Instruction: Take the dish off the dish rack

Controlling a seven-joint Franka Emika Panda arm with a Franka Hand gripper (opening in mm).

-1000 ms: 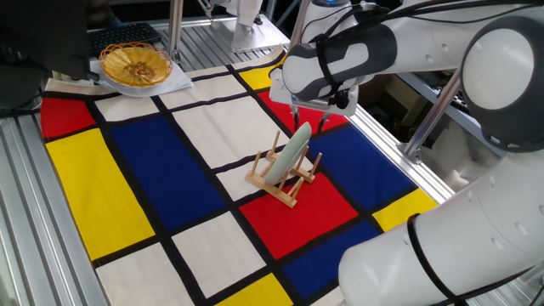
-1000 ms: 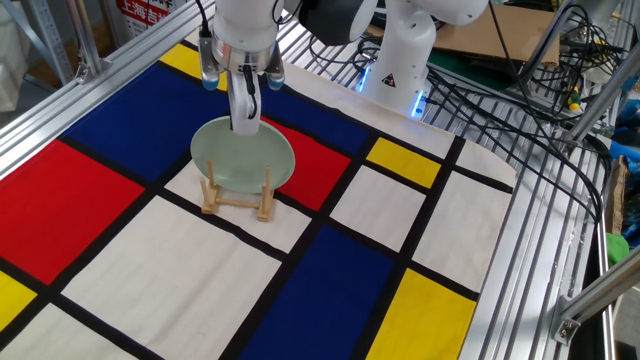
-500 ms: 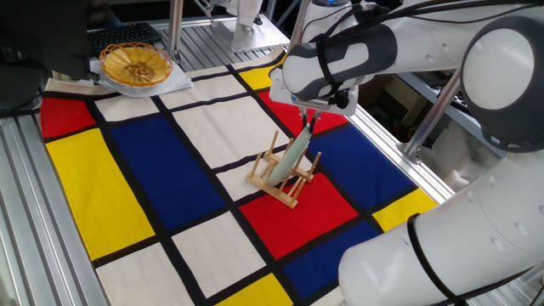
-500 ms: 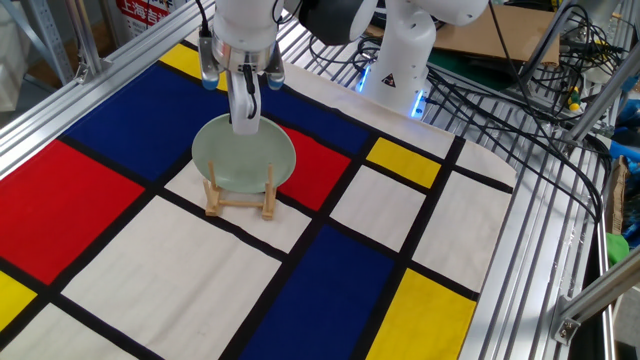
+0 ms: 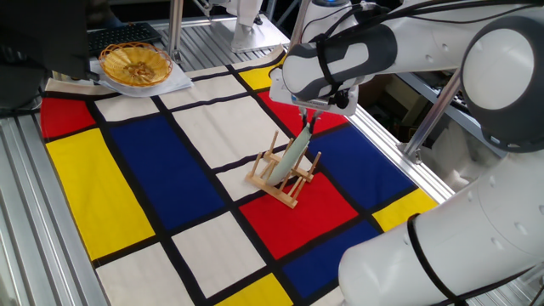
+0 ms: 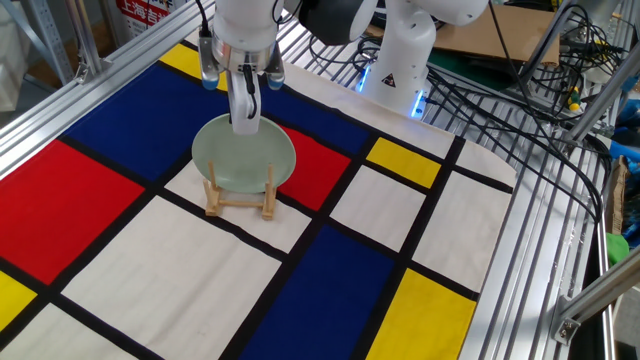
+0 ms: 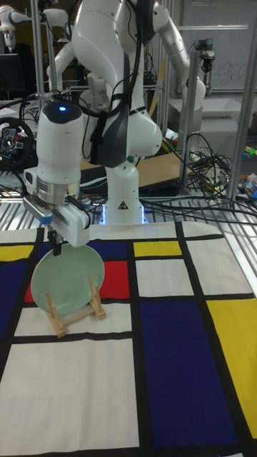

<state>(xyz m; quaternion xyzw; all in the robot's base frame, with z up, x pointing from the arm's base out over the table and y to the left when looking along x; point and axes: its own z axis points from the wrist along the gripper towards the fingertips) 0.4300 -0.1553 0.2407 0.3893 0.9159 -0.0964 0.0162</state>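
Pale mint-green is the colour to look for here: that's the plate (image 5: 294,147), standing on edge in the little wooden dish rack (image 5: 284,176) and leaning back against the dowel pegs. In the other fixed view the plate (image 6: 243,154) faces the camera, and it's clearly wider than the rack (image 6: 240,197), sticking out past it on both sides. The rack sits on a cloth (image 6: 330,270) printed in big red, blue, yellow and white blocks with black lines, about where a red block meets a white one.

My gripper (image 6: 245,123) is down at the top rim of the plate, pointing straight down. My fingers (image 6: 244,108) are still well apart but closing over that top edge, one on each side of the plate as far as I can make out, so I haven't got hold of the rim yet. The plate's bottom edge is still down between the pegs, so it's not out of the rack yet. The tall fixed view shows the same thing from the front: gripper (image 7: 55,248) on the plate's (image 7: 66,279) upper left rim, rack (image 7: 73,309) underneath.

Far off in the corner of the table there's a yellow woven basket (image 5: 135,64), well apart from the rack.
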